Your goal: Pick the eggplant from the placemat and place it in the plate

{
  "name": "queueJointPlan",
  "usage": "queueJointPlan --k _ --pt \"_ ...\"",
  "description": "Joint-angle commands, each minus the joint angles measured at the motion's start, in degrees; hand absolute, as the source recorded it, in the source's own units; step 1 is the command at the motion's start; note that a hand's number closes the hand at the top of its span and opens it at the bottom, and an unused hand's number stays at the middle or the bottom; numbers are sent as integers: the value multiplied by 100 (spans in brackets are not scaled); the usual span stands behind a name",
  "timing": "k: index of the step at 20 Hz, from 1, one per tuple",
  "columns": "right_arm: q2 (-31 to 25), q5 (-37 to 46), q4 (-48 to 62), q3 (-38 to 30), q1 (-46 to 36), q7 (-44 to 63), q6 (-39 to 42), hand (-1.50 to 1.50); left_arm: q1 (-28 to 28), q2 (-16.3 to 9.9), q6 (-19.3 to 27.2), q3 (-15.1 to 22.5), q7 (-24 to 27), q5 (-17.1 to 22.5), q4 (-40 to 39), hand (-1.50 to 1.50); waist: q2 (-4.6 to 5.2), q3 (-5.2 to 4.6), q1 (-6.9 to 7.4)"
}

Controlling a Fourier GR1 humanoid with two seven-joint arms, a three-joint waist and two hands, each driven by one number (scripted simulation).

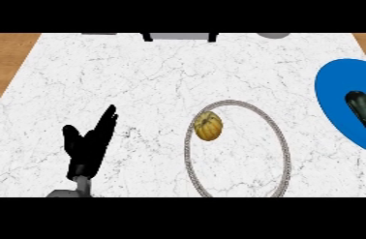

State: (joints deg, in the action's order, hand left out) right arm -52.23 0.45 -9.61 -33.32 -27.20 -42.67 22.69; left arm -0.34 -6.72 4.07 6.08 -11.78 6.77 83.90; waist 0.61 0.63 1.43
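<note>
Rightward, eggplant (356,105) on placemat (334,85), far from left robot hand (87,145)

A black robot hand (87,145) with slim, tapered fingers and a shorter, thicker thumb, all one matte colour without markings. At the wrist it narrows into a grey forearm (80,186), smooth and rounded, widening toward the lower edge of the view.

This looks like a kitchen: a white marble-veined tabletop (143,88) fills most of the view, with a strip of wooden floor (14,54) at the far left. On it lie tableware and food: a clear round plate (275,136), a blue placemat (336,93) at the right edge and a small yellow-orange squash (208,126).
</note>
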Motion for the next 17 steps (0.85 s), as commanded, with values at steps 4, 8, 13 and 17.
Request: queueJointPlan --k 4,8,13,17 --pt "-199 167 -113 173 818 -814 817 -150 106 -40 -195 -121 228 91 -373 0 11 -24 -69" --pt "-218 320 -227 315 1072 -1051 647 -150 208 46 -110 24 174 -42 -296 0 0 -20 -59" --pt "-165 341 -268 375 1425 -1318 677 -150 66 -19 -115 -119 -100 60 -167 0 -27 -29 -91" --pt "-307 352 -218 395 1676 -1377 767 -150 200 -10 -174 -90 79 8 -275 0 -27 -28 -106"
